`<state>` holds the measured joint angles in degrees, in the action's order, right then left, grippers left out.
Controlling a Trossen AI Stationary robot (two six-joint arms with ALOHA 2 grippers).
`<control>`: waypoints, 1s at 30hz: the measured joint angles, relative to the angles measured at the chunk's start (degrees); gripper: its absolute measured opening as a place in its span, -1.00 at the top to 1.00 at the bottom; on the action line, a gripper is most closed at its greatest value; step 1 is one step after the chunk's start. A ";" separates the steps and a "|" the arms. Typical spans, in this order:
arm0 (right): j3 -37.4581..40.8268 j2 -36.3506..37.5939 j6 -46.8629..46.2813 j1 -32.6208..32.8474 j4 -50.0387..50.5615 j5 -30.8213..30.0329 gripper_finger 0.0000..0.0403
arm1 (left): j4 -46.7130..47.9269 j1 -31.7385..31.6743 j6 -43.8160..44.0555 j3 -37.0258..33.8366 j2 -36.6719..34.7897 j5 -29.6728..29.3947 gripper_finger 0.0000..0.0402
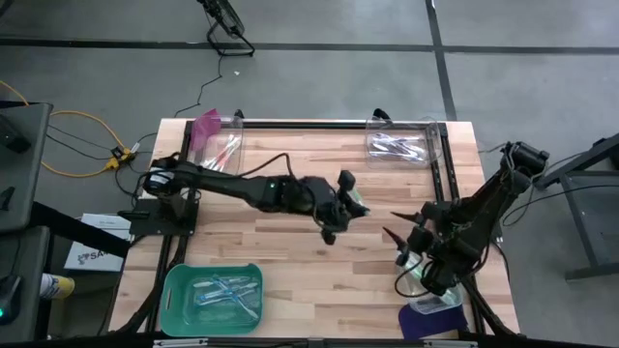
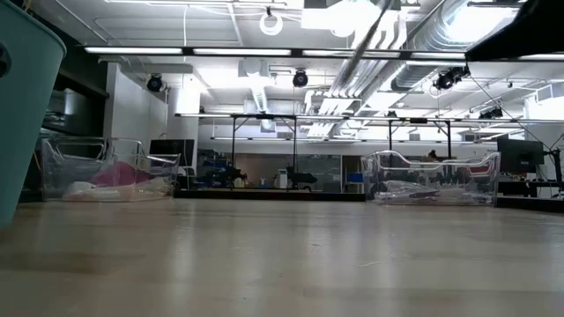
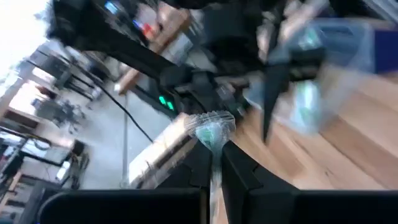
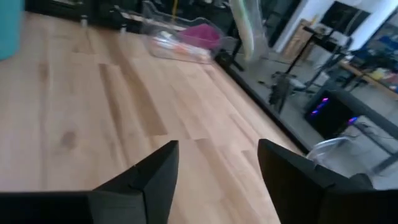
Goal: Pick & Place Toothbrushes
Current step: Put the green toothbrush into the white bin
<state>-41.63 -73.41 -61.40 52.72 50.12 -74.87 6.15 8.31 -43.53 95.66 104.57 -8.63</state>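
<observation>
A toothbrush with a teal and white head sticks out past the fingers of my left gripper, which is shut on it above the middle of the table. The same toothbrush shows pale green in the high view. My right gripper stands open over bare wood near the table's right side, and the high view shows this right gripper a little right of the left one. More toothbrushes lie in a clear tray at the far right and in a teal bin at the near left. My left gripper pinches the toothbrush's handle between its two fingers, below the head. The fingers lie roughly level, pointing toward the table's right side. The head end sticks out beyond the fingertips, and the brush is lifted clear of the table.
A clear tray with a pink thing in it stands at the far left. A clear tray and a purple thing sit at the near right, under my right arm. A black frame runs along the far and right edges. Bare wood lies between the arms.
</observation>
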 joint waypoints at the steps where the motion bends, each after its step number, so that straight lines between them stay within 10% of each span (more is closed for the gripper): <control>1: -0.02 0.00 0.32 -0.79 -0.08 -0.36 -0.07 | -4.46 -0.78 0.92 -2.51 -0.33 1.73 0.96; 11: 0.05 -0.02 15.82 -10.10 -11.42 -1.15 -0.10 | -48.25 -8.10 12.06 -28.74 -5.66 21.79 0.96; 17: 0.05 -0.02 42.78 -17.28 -34.51 12.12 -0.09 | -66.63 -11.15 18.14 -39.26 -5.97 26.85 0.96; 23: 0.05 -0.02 61.67 -24.49 -54.46 15.00 -0.05 | -77.91 -12.21 21.93 -45.67 -6.66 32.40 0.96; 30: 0.05 -0.02 67.51 -34.23 -65.24 32.07 -0.05 | -81.95 -12.08 21.94 -48.28 -8.50 35.44 0.96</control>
<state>-41.58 -73.43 6.11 18.50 -15.12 -42.81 -75.80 -3.77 -21.59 47.37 96.08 26.81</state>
